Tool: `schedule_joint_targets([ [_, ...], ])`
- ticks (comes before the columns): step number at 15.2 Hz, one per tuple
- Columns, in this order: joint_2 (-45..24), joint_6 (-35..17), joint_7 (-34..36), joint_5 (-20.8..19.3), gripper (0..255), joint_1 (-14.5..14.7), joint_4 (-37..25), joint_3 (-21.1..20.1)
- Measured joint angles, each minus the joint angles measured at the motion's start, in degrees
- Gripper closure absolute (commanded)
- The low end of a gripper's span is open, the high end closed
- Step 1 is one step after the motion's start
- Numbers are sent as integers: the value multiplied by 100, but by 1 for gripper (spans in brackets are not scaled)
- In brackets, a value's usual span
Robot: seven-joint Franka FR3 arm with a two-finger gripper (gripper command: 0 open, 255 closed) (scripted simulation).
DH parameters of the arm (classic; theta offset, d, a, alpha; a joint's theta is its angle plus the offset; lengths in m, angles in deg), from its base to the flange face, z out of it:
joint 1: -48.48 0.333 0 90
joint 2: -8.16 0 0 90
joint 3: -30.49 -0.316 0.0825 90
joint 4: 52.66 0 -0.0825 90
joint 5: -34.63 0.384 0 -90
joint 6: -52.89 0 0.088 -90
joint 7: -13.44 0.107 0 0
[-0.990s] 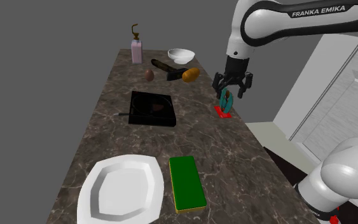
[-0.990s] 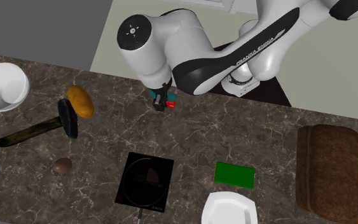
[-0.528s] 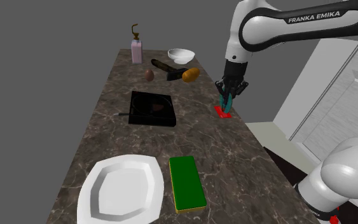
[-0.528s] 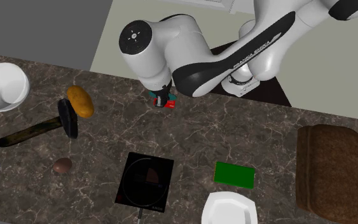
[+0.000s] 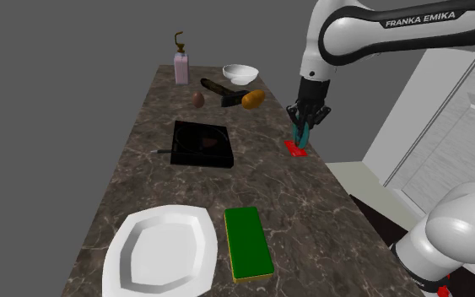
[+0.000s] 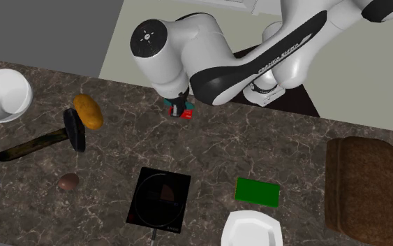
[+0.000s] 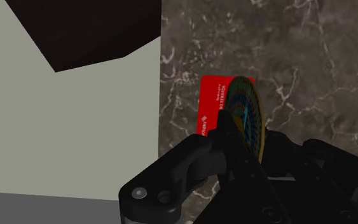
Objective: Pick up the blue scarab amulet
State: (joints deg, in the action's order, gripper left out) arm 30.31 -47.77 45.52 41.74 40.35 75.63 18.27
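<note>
The scarab amulet (image 5: 302, 135) is a thin teal-blue disc with fine coloured lines, standing on edge. My black gripper (image 5: 303, 126) is shut on it near the counter's edge on the shoulder view's right. In the wrist view the amulet (image 7: 246, 113) sits clasped between the two dark fingers (image 7: 225, 143), just above a flat red card (image 7: 214, 105) that lies on the marble. That red card (image 5: 295, 149) shows directly under the gripper. From the second exterior view the gripper (image 6: 179, 109) is largely hidden under the arm's white wrist.
On the dark marble counter (image 5: 151, 181) lie a black square hot plate, a white plate (image 5: 161, 251), a green and yellow sponge, an orange lump (image 5: 253, 99), a hammer (image 5: 218, 90), a white bowl (image 5: 240, 73) and a pink bottle (image 5: 180, 67). The counter's edge drops off beside the card.
One second ago the fingers stood open around the amulet. They have since shut on it, and the hand has risen slightly above the red card.
</note>
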Motion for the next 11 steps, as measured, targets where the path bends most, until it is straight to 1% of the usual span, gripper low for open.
schedule_joint_targets([
  [11,-18,830,43,-39,255,-22,-850,47],
])
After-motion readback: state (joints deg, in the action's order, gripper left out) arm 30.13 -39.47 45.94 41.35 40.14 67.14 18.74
